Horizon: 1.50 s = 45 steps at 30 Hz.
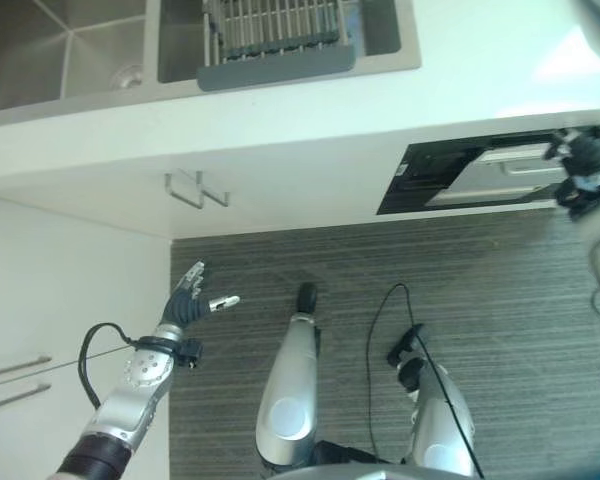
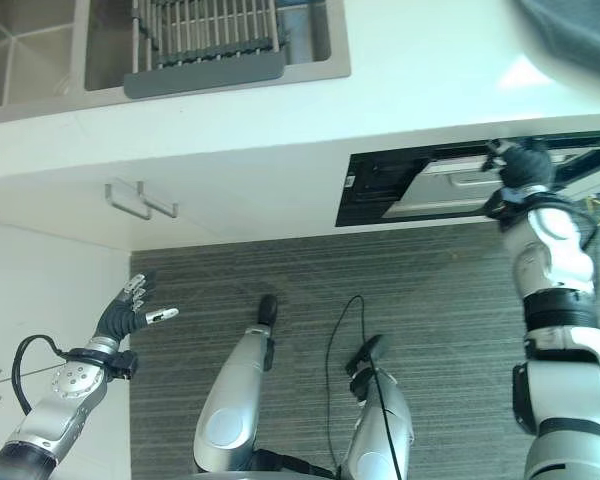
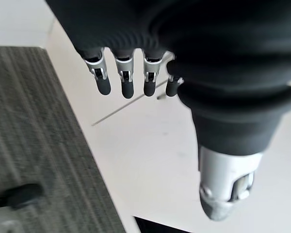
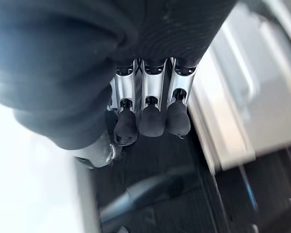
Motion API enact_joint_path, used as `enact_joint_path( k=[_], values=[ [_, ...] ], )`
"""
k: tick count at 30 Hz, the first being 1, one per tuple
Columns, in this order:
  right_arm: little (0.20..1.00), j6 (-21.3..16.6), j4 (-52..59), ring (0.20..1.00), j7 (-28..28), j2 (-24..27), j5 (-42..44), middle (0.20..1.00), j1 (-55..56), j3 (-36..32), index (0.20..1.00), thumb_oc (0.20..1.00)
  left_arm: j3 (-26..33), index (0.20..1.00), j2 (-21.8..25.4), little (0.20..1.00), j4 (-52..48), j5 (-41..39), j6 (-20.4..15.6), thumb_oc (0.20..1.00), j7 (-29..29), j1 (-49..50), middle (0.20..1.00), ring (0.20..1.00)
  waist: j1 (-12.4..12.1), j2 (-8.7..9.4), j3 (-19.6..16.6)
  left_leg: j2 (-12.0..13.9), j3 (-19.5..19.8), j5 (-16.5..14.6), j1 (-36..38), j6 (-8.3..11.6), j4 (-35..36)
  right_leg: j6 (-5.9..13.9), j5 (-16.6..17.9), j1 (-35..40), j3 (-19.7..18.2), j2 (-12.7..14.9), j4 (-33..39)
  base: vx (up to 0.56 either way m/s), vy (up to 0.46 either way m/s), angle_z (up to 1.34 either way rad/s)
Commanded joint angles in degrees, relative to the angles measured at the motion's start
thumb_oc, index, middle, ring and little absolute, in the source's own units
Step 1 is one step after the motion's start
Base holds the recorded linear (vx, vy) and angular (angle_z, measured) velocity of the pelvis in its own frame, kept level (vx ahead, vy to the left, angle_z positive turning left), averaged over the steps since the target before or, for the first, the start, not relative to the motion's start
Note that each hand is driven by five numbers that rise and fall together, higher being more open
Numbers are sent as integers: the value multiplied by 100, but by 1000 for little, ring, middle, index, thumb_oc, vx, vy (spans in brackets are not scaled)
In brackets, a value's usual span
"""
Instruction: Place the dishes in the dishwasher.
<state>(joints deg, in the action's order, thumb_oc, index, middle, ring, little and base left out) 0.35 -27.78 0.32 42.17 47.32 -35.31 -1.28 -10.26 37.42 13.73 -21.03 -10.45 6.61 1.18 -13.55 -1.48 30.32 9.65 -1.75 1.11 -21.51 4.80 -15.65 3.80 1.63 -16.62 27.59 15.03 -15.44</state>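
While left robot hand (image 1: pixel 190 295) hangs at 7 o'clock, fingers spread, empty, right robot hand (image 2: pixel 521 167) at 3 o'clock reaches black dishwasher opening (image 2: pixel 380 190), fingers curled; grip cannot be told. Grey dish rack (image 1: pixel 270 35) in sink at 12 o'clock.

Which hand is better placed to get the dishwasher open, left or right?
Right, likely. The right hand is already at the dishwasher's top edge under the counter, while the left hand hangs open over the floor by the white cabinets, well away.
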Motion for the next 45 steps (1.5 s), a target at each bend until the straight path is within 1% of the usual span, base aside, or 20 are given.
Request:
enact_joint_path(
  k=[1, 5, 6, 9, 13, 14, 16, 17, 19, 20, 24, 25, 26, 27, 29, 31, 32, 33, 38, 45],
  values=[
    [200, -589, 123, 200, 66, 70, -256, 200, -348, -28, 200, 200, 252, 1000, 160, 1000, 136, 237, -366, 1000, 293, 216, 1000, 1000, -108, 200, -274, 17, -145, -82, 141, 27, 148, 390, -458, 797, -428, 127, 161, -111, -78, -11],
    [200, -658, 722, 200, 152, -348, -573, 200, 424, -57, 200, 200, 294, 1000, -82, 1000, 531, 355, -435, 1000, 370, 49, 1000, 1000, 112, 364, -527, 188, -270, 8, 519, 139, 409, 364, -498, 1191, -478, -116, 485, -120, -124, -14],
    [200, -597, 838, 200, 198, -469, -812, 200, 632, -50, 200, 200, 297, 1000, -192, 1000, 629, 385, -437, 1000, 395, 25, 1000, 1000, 179, 384, -605, 252, -354, 169, 617, 148, 502, 280, -410, 1266, -426, -182, 589, -142, -87, -20],
    [200, -463, 874, 200, 409, -645, -952, 200, 984, 26, 200, 200, 340, 1000, -401, 1000, 836, 320, -469, 1000, 415, 83, 1000, 1000, 268, 397, -790, 413, -404, 288, 956, 251, 761, 167, -482, 1482, -468, -353, 686, -43, -104, -28],
    [200, -231, 1010, 200, 776, -955, -1068, 200, 1937, 89, 200, 200, 570, 1000, -899, 1000, 1232, 250, -720, 1000, 219, 468, 1000, 1000, 426, 383, -1114, 699, -632, 707, 1339, 427, 1341, 58, -402, 1842, -497, -603, 1091, 46, -92, -13],
    [200, -300, 978, 200, 811, -1002, -1368, 200, 2210, 12, 200, 200, 585, 1000, -986, 1000, 1358, 364, -813, 1000, 81, 509, 1000, 1000, 507, 407, -1183, 623, -784, 459, 1359, 431, 1072, 70, -478, 1946, -481, -593, 1135, 20, -92, 12],
    [200, -248, 873, 200, 729, -1011, -1351, 200, 2751, -167, 200, 200, 527, 1000, -1184, 1000, 1557, 574, -784, 1000, -167, 449, 1000, 1000, 776, 509, -1260, 278, -1656, -336, 1413, 137, -143, 86, -331, 2054, -163, -361, 1183, -50, -15, 77],
    [200, -258, 622, 200, 736, -1026, -1311, 200, 2847, -201, 200, 200, 439, 1000, -1227, 1000, 1647, 607, -678, 1000, -220, 349, 1000, 1000, 813, 489, -1294, 222, -1759, -401, 1395, 190, -398, 124, -289, 2163, -50, -357, 1226, 3, 184, 151],
    [200, -303, 169, 200, 755, -1223, -1335, 200, 2892, -97, 200, 200, 318, 1000, -1302, 1000, 1911, 707, -580, 1000, -264, 235, 1000, 1000, 850, 457, -1430, 57, -1956, -402, 1908, 75, 408, 296, -154, 2265, 85, -268, 1306, 110, 339, 123],
    [200, -184, -33, 200, 735, -1406, -1219, 200, 2959, 53, 200, 200, 259, 1000, -1403, 1000, 2173, 801, -505, 1000, -277, 129, 1000, 1000, 861, 438, -1566, -192, -1829, -335, 2267, -24, 1007, 456, 26, 2280, 33, -205, 1381, 167, 342, 55],
    [200, -149, -425, 200, 839, -2027, -1552, 200, 3353, 273, 200, 200, 246, 1000, -1561, 1000, 2518, 498, -247, 1000, -394, 4, 1000, 1000, 942, 454, -1786, -466, -1726, -296, 2818, -198, 1835, 697, 459, 2150, -9, 35, 1012, 153, 247, 34],
    [294, -197, -489, 294, 825, -2154, -1543, 294, 3471, 349, 294, 294, 314, 1000, -1564, 1000, 2617, 413, -176, 1000, -496, -18, 1000, 1000, 975, 446, -1811, -493, -1686, -328, 2881, -276, 1927, 739, 558, 2028, -63, 129, 706, 133, 174, 46],
    [325, -173, -557, 325, 779, -2239, -1516, 325, 3521, 379, 325, 325, 324, 1000, -1569, 1000, 2692, 355, -97, 1000, -547, -50, 1000, 1000, 1024, 445, -1828, -521, -1572, -354, 2913, -332, 1986, 747, 590, 1918, -228, 138, 521, 123, 75, 40],
    [429, -164, -699, 429, 793, -2319, -1515, 429, 3538, 419, 429, 429, 311, 1000, -1593, 1000, 2836, 363, -41, 1000, -596, -109, 1000, 1000, 1104, 444, -1854, -541, -1408, -390, 2916, -374, 2013, 734, 543, 1823, -491, 45, 475, 51, 6, 47],
    [464, -210, -1011, 464, 817, -2411, -1771, 464, 3559, 537, 464, 464, 264, 1000, -1638, 1000, 3170, 276, 116, 1000, -706, -294, 1000, 1000, 1275, 483, -1914, -574, -1240, -302, 2843, -443, 2061, 643, 549, 1690, -901, -181, 841, 46, -93, 61],
    [595, -239, -1373, 595, 842, -2431, -1896, 595, 3524, 593, 595, 595, 233, 1000, -1707, 1000, 3470, 289, 224, 1000, -841, -413, 1000, 1000, 1348, 527, -1955, -593, -1185, -353, 2863, -451, 2051, 697, 589, 1648, -1115, -249, 1170, 81, -135, 79],
    [859, -205, -1667, 859, 914, -2433, -1899, 859, 3459, 626, 859, 859, 187, 1000, -1727, 1000, 3626, 329, 276, 1000, -931, -420, 1000, 1000, 1350, 545, -1998, -591, -1180, -365, 2880, -448, 2065, 717, 601, 1609, -1120, -274, 1339, 63, -135, 67],
    [1000, -226, -1860, 1000, 957, -2419, -1917, 1000, 3422, 627, 1000, 1000, 165, 1000, -1739, 1000, 3725, 311, 310, 1000, -1006, -424, 1000, 1000, 1343, 536, -1993, -574, -1171, -381, 2921, -450, 2064, 717, 553, 1661, -1149, -305, 1398, 49, -175, 40],
    [1000, -228, -3046, 1000, 1013, -2461, -2178, 1000, 3184, 713, 1000, 1000, 339, 1000, -1972, 1000, 4671, -181, 626, 1000, -1249, -479, 1000, 1000, 1295, 550, -2308, -372, -1288, -313, 3037, -305, 2065, 569, 335, 2154, -1127, -513, 1851, 102, -185, 2],
    [1000, -102, -4059, 1000, 1088, -2640, -2611, 1000, 3177, 665, 1000, 1000, 514, 1000, -2299, 1000, 5521, -424, 677, 1000, -1454, -401, 1000, 1000, 1308, 424, -2599, -271, -1357, -319, 3290, -193, 2065, 365, 61, 2593, -1099, -659, 2011, 136, -58, -11]
  ],
)
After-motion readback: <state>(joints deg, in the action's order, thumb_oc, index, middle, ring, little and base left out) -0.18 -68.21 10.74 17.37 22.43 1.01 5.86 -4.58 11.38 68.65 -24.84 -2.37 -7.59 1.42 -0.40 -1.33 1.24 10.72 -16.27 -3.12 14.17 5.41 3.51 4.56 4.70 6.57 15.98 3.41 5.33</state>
